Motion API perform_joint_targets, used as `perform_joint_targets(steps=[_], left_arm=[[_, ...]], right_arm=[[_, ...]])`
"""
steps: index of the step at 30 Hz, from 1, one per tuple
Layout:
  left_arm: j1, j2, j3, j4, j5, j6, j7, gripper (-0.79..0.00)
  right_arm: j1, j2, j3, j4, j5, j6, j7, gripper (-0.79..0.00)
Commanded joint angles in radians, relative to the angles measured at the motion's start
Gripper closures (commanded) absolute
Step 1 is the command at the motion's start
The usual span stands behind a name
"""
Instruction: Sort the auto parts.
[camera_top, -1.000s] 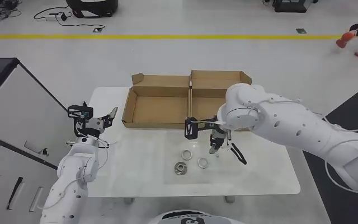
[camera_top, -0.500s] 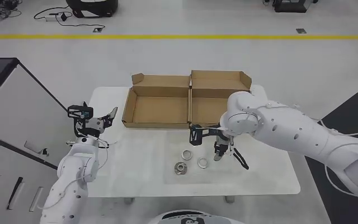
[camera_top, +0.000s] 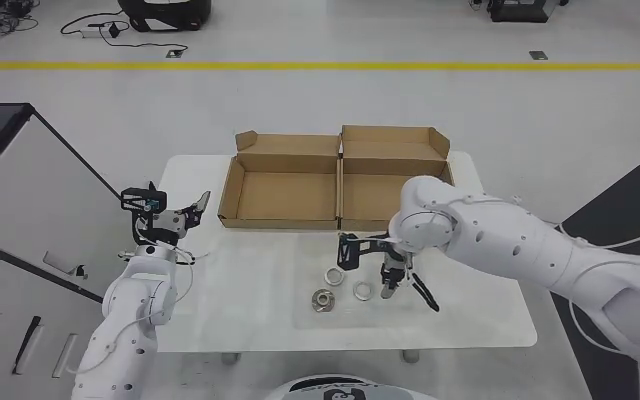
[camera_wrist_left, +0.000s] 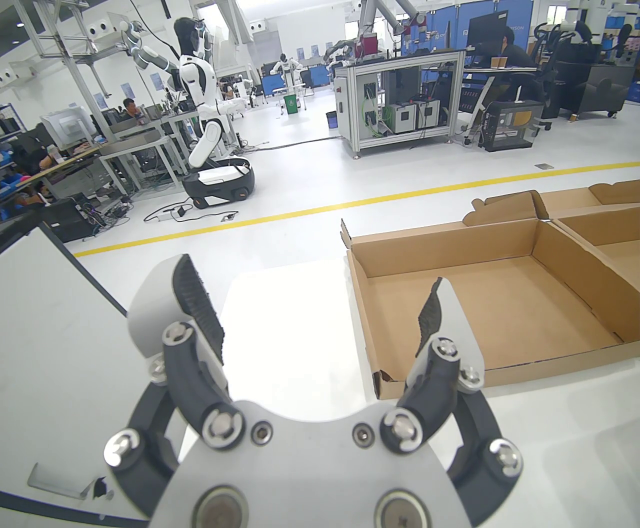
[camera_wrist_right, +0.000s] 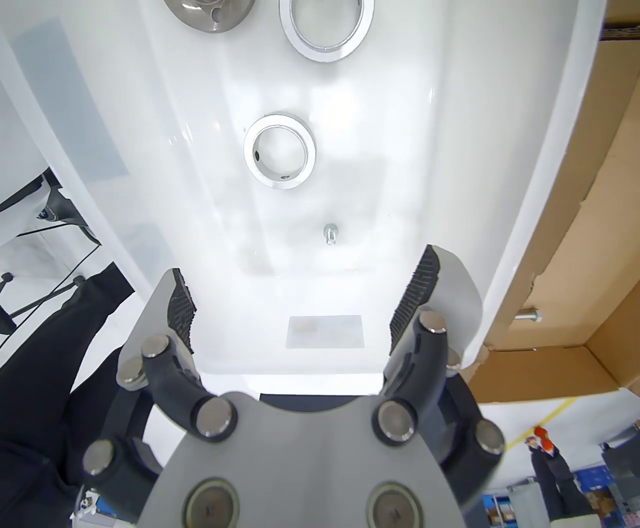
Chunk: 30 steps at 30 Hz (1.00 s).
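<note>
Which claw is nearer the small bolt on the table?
Right. The right claw hovers open right by the bolt; the left claw is far away, at the table's opposite side.

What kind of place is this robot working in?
Probably a robot lab or workshop: another white robot stands across the room, an equipment rack holds machines, and a yellow line marks the floor.

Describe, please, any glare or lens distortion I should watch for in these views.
Right wrist view: the glossy table throws back soft patches of light around the small ring and the bolt, and its edges bow outward. Left wrist view: wide-angle stretch splays the cardboard box. Top view: even light; the yellow floor line runs straight.
</note>
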Motion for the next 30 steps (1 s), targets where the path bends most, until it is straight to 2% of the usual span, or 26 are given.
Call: perform_joint_targets(steps=[1, 10, 11, 12, 13, 26, 30], left_arm=[[0.0, 0.0, 0.0, 0.0, 0.0, 0.0, 0.0, -0.785], [0.0, 0.0, 0.0, 0.0, 0.0, 0.0, 0.0, -0.785], [0.0, 0.0, 0.0, 0.0, 0.0, 0.0, 0.0, -0.785], [0.0, 0.0, 0.0, 0.0, 0.0, 0.0, 0.0, -0.785], [0.0, 0.0, 0.0, 0.0, 0.0, 0.0, 0.0, -0.785], [0.0, 0.0, 0.0, 0.0, 0.0, 0.0, 0.0, -0.785], [0.0, 0.0, 0.0, 0.0, 0.0, 0.0, 0.0, -0.785]], right_arm=[[-0.005, -0.005, 0.0, 0.007, -0.003, 0.003, 0.003, -0.785], [-0.019, -0.014, 0.0, 0.04, -0.015, 0.029, 0.029, -0.782], [-0.019, -0.014, 0.0, 0.042, -0.016, 0.034, 0.034, -0.757], [-0.021, -0.015, 0.0, 0.049, -0.012, 0.038, 0.038, -0.68], [-0.022, -0.016, 0.0, 0.052, -0.012, 0.038, 0.038, -0.643], [-0.035, -0.032, 0.0, 0.123, 0.005, 0.032, 0.032, -0.576], [-0.046, -0.039, 0.0, 0.14, -0.002, 0.02, 0.02, -0.502]])
